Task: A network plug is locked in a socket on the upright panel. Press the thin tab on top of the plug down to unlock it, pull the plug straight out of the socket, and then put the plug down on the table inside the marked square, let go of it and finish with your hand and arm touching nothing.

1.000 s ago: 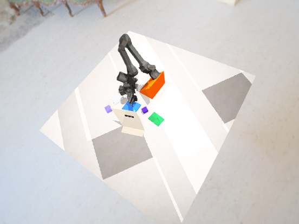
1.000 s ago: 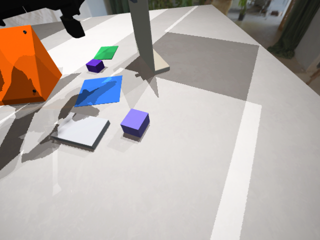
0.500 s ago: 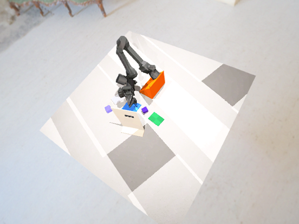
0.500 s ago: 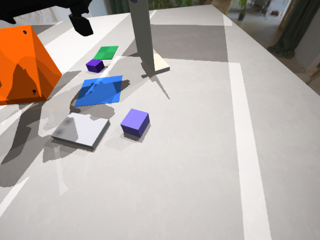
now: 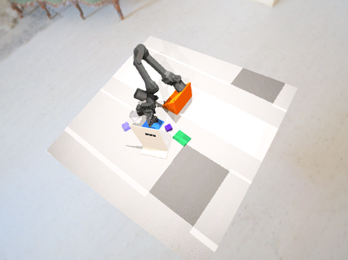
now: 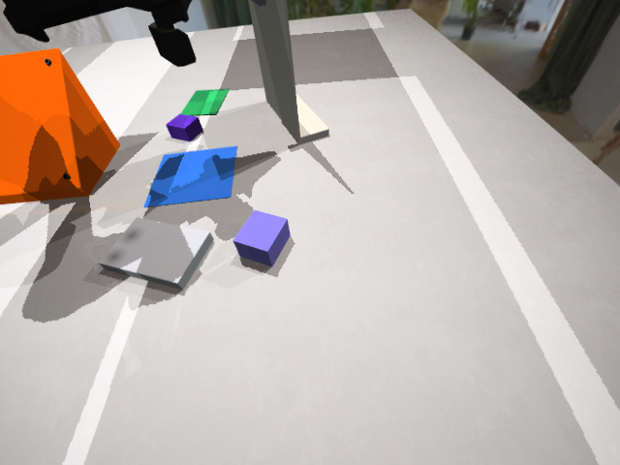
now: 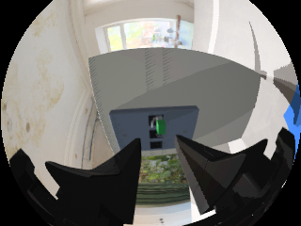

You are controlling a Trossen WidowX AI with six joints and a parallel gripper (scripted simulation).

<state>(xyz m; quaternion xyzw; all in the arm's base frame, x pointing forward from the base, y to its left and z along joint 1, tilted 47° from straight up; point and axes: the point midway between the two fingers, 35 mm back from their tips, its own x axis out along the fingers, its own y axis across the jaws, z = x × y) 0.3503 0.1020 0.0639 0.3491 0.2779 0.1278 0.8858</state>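
Network plug [image 7: 161, 126] sits in one of the openings of the blue-grey faceplate [image 7: 127, 131] on the upright panel [image 5: 149, 141] [image 6: 280, 75] [image 7: 188, 87], so you have yet to free it. Your gripper [image 5: 152, 124] [image 6: 174, 49] [image 7: 157, 141] has its fingers partly apart with nothing between them, on the faceplate side of the panel and short of the plug.

Expect a light, stiff, small body, with smooth sides that could slip; the tab is likely the delicate part. The pale sliver beside the green body may be that tab, though it's too small in your wrist view to be sure. Take hold across top and bottom, close to the panel, letting the upper finger push the tab down while the lower one supports the body. Keep that squeeze as you draw straight away from the panel; tilting could bind it.

Your arm [image 5: 156, 65] [image 6: 100, 11] arches high, then folds down so the hand points at the panel. The wrist doesn't look rolled; it would need about a quarter turn to suit that pinch. For the set-down, you have a blue square [image 5: 159, 123] [image 6: 200, 174] [image 7: 293, 113] before the panel and a green patch [image 5: 181, 138] [image 6: 200, 102] beside it; confirm which one is meant.
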